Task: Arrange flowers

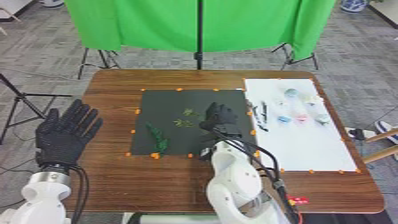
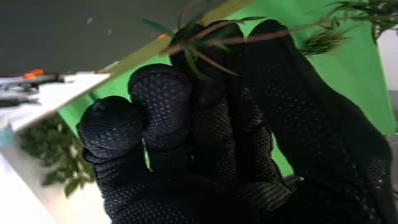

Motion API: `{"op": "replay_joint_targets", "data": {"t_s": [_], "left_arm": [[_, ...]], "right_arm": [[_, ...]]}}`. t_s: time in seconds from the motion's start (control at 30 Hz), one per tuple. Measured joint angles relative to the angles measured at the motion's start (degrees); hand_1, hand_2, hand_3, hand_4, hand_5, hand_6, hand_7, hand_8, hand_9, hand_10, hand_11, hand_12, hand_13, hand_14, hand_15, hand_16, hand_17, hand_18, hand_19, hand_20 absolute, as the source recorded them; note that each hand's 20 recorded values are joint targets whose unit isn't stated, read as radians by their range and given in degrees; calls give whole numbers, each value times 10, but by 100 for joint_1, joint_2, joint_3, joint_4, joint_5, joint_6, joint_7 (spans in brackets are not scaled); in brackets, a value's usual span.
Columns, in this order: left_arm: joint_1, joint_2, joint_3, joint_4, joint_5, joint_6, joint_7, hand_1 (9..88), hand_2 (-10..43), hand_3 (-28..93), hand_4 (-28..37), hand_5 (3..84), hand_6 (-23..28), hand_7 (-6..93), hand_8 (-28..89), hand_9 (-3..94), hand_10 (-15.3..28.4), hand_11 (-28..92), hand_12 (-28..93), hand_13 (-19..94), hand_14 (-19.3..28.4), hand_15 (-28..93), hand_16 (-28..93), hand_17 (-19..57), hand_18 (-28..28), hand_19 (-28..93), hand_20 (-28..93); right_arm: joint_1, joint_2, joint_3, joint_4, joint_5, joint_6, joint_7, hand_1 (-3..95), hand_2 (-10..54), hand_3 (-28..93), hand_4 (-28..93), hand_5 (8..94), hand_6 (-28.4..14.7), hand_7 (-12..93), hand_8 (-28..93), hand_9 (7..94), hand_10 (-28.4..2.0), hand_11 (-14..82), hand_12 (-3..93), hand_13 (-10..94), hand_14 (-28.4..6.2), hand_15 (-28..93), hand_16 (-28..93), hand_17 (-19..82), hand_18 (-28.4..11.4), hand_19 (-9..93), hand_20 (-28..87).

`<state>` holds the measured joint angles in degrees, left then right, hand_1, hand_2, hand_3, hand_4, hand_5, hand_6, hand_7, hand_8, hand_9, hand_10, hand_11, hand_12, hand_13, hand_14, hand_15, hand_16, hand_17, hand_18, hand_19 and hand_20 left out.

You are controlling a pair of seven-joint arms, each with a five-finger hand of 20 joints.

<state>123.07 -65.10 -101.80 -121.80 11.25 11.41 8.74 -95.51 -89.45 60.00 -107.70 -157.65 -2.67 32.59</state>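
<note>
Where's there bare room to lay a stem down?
The white sheet's near half, below the flowers, and the black mat's far left corner, beyond the green stem. Crowded: the sheet's far half and the mat's middle, around the right hand and its sprig.

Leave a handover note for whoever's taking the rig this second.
Right hand: over the dark mat, pinching a thin sprig between thumb and fingers.
Left hand: open, fingers straight, at the table's left side.
Done: a dark green leafy stem lies on the mat's left part.
Left: the held sprig isn't placed yet; the pale flowers on the white sheet probably come after it.
</note>
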Motion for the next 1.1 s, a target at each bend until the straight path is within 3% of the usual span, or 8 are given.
{"op": "replay_joint_targets", "data": {"t_s": [0.13, 0.3, 0.4, 0.63, 0.8, 0.87, 0.97, 1.1], "left_arm": [[1, 2, 7, -5, 5, 102, 0, 293, 113, 722, -283, 480, 87, 139, -76, 412, 151, 225, 146, 311, 154, 375, -38, -39, 149, 321, 175], [1, -1, 27, -4, 4, 97, 3, 296, 108, 723, -283, 480, 87, 141, -77, 412, 151, 226, 145, 311, 154, 376, -38, -39, 149, 321, 174], [18, -2, 25, -4, -1, 96, 25, 298, 107, 721, -283, 480, 88, 141, -77, 413, 151, 227, 145, 311, 154, 378, -38, -39, 149, 320, 174], [133, -97, -84, -54, -11, 88, 113, 292, 114, 720, -283, 480, 88, 142, -78, 415, 153, 230, 145, 312, 154, 380, -39, -39, 149, 321, 174], [277, -215, -230, -133, -12, 83, 168, 290, 114, 723, -283, 481, 88, 143, -78, 416, 152, 231, 145, 313, 154, 381, -40, -39, 149, 321, 174], [331, -241, -268, -152, -12, 79, 184, 287, 113, 725, -283, 480, 88, 143, -78, 415, 151, 230, 145, 313, 154, 382, -40, -38, 149, 320, 173], [365, -258, -274, -145, -11, 67, 203, 286, 111, 726, -283, 478, 86, 143, -77, 415, 151, 229, 145, 313, 154, 380, -40, -38, 150, 319, 172], [351, -268, -253, -102, -10, 15, 192, 288, 112, 724, -283, 478, 86, 143, -78, 416, 149, 228, 145, 315, 154, 379, -40, -37, 150, 318, 172]], "right_arm": [[-91, -173, 43, 164, -37, 30, -110, 566, -95, 690, -255, 702, -50, 324, 137, 833, -117, 226, 513, 704, -141, 649, 395, 434, -260, 932, 342], [-208, -301, 63, 222, 455, -51, -70, 522, -95, 706, -261, 683, -70, 172, -79, 816, -133, 252, 472, 698, -147, 657, 356, 431, -259, 932, 349], [-227, -287, 51, 183, 810, -78, -26, 437, -95, 749, -227, 667, -74, 165, -91, 770, -175, 345, 303, 686, -152, 644, 338, 430, -259, 932, 350], [-204, 15, 24, -113, 863, -108, 10, 404, 5, 744, -210, 688, -80, 182, -28, 739, -202, 272, 241, 652, -167, 601, 297, 418, -257, 932, 335], [-204, 573, 80, -635, 1010, -745, 187, 511, -35, 698, -220, 716, -80, 206, 116, 744, -194, 288, 256, 654, -166, 607, 296, 409, -256, 932, 329], [-219, 764, 193, -757, 1116, -1142, 304, 534, -60, 699, -226, 721, -73, 219, 133, 755, -182, 259, 331, 657, -162, 611, 300, 407, -256, 932, 325], [-297, 927, 429, -813, 1266, -1718, 411, 571, -89, 688, -234, 725, -62, 246, 143, 780, -162, 215, 415, 661, -149, 599, 364, 402, -255, 932, 320], [-456, 971, 565, -925, 1250, -1865, 376, 606, -77, 690, -247, 736, -58, 245, 126, 800, -153, 163, 466, 658, -135, 580, 411, 394, -251, 932, 315]]}}
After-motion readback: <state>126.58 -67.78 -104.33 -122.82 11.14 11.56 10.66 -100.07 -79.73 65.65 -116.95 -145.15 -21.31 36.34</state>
